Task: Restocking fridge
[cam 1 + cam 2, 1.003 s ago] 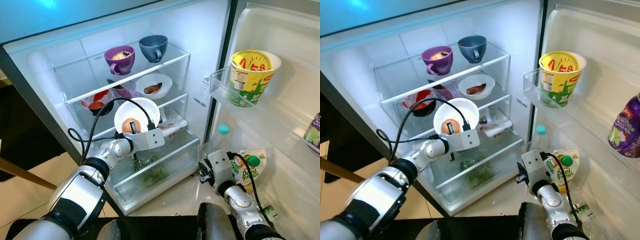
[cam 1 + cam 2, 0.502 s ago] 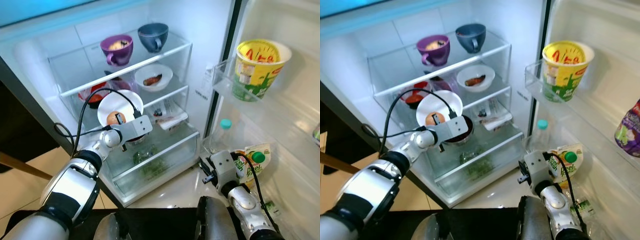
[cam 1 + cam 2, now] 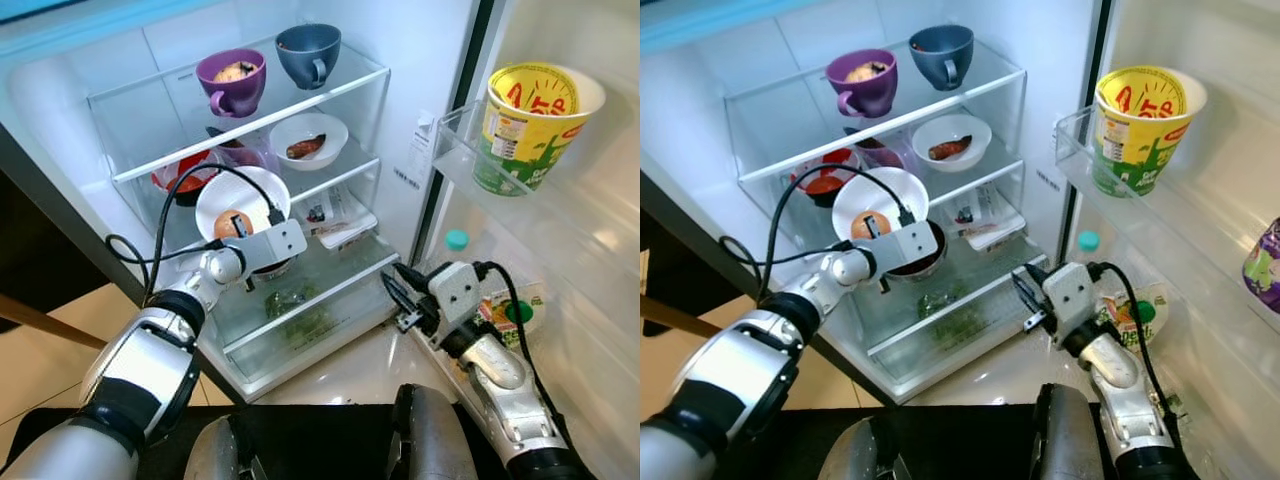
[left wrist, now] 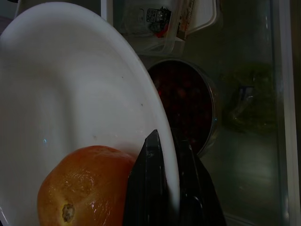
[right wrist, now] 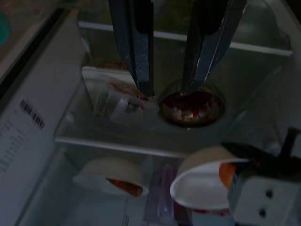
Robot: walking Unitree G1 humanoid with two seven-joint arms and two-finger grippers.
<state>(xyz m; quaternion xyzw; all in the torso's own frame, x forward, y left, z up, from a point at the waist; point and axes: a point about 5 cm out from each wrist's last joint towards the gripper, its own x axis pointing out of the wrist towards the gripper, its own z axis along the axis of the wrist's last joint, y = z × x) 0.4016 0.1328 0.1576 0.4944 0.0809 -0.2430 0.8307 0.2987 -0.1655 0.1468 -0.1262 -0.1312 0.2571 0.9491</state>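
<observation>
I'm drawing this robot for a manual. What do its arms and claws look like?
Both arms are silver with black joint bands. Each ends in a pale grey boxy wrist block fed by a looping black cable. The left claw and right claw each have two long, tapering black fingers.

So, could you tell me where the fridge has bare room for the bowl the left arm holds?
The white bowl sits in the left tool. Free: the lower glass shelf, right of the dark bowl, in front of the packets. Also free: the top shelf, left of the purple cup and blue cup.
</observation>
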